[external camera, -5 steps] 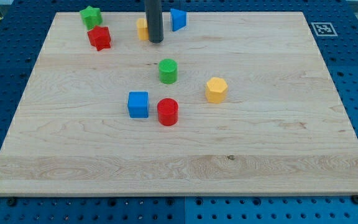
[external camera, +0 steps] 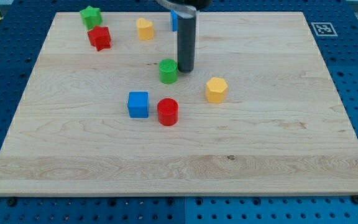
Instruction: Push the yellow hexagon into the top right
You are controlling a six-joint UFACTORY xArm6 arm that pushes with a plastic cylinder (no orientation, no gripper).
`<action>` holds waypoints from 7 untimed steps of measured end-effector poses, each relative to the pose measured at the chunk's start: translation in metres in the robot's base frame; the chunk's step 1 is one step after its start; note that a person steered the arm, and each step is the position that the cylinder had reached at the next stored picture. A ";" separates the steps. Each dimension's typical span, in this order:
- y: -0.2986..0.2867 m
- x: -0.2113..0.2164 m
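The yellow hexagon [external camera: 216, 90] lies on the wooden board [external camera: 278, 137], right of centre. My tip [external camera: 185, 69] is on the board just right of the green cylinder [external camera: 168, 71], about touching it, and up-left of the yellow hexagon with a gap between them. The rod rises from the tip to the view's top and hides most of a blue block [external camera: 174, 20] behind it.
A blue cube [external camera: 138, 104] and a red cylinder [external camera: 167, 112] sit left of the hexagon. A second yellow block [external camera: 144, 28], a red star-like block [external camera: 99, 38] and a green star-like block [external camera: 91, 16] lie near the top left. A marker tag [external camera: 321, 28] is at the top right corner.
My tip has moved down and right, from beside the top yellow block to beside the green cylinder. The blocks have not visibly moved.
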State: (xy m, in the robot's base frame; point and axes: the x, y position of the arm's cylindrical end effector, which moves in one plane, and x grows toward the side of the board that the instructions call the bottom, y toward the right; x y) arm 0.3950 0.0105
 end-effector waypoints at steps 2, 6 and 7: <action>0.006 0.057; 0.110 0.050; 0.117 0.042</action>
State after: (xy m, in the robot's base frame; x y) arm 0.4370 0.1276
